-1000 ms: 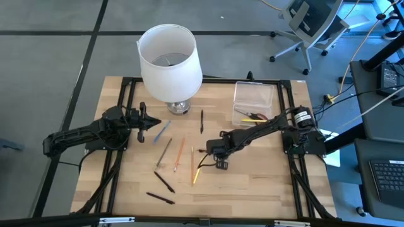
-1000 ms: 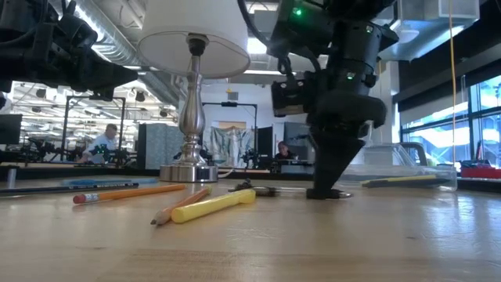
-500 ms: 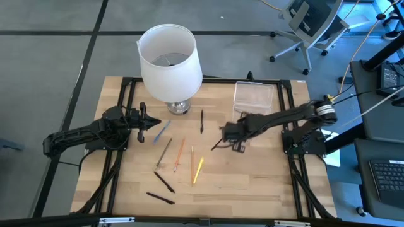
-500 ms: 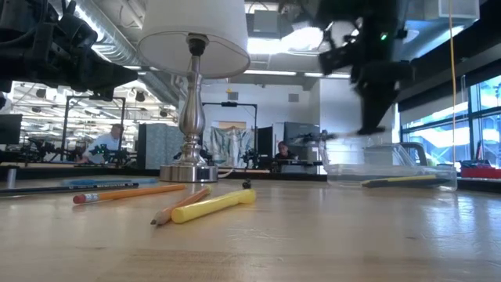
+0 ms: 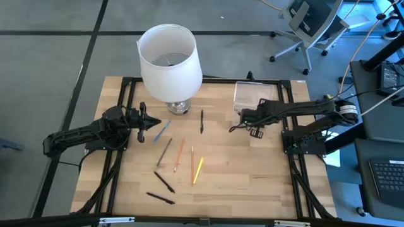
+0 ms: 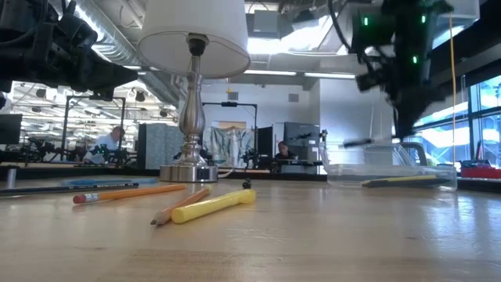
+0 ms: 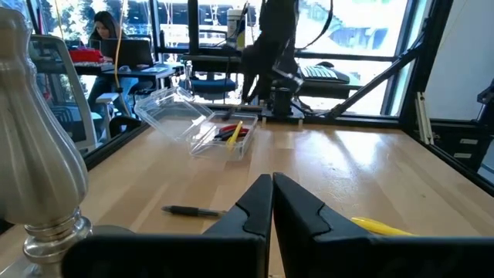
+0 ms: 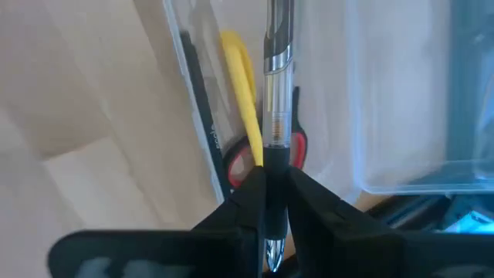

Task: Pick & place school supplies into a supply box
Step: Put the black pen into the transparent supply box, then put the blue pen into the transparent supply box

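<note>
My right gripper (image 5: 245, 121) is shut on a dark, clear-barrelled pen (image 5: 234, 128) and hangs just above the near-left edge of the clear supply box (image 5: 254, 96). The right wrist view shows a yellow marker (image 8: 239, 85), a black pencil (image 8: 197, 100) and red scissors (image 8: 295, 147) lying in the box below the pen. My left gripper (image 5: 153, 123) is shut and empty, hovering at the table's left over a blue pen (image 5: 163, 131). Several pencils and pens lie flat mid-table: a yellow marker (image 5: 198, 169), an orange pencil (image 5: 180, 154), a grey pencil (image 5: 165, 152) and a black pen (image 5: 201, 121). My right gripper pinches the pen's barrel (image 8: 276, 158) between its two fingers, close to one end. The fingers point down and lie across the pen. The pen is lifted clear and lies about level, most of its length (image 6: 356, 142) sticking out to one side of the fingers.
A table lamp with a large white shade (image 5: 169, 58) and a metal base (image 6: 188, 171) stands at the far middle. Two black pens (image 5: 164, 181) (image 5: 160, 198) lie near the front left. The box's open lid (image 7: 171, 104) tilts up at its far side.
My right gripper has risen from the mid-table with the pen and swung toward the table's right and far edges, to the supply box. The pen has gone from the table top to hanging level, clear of it.
</note>
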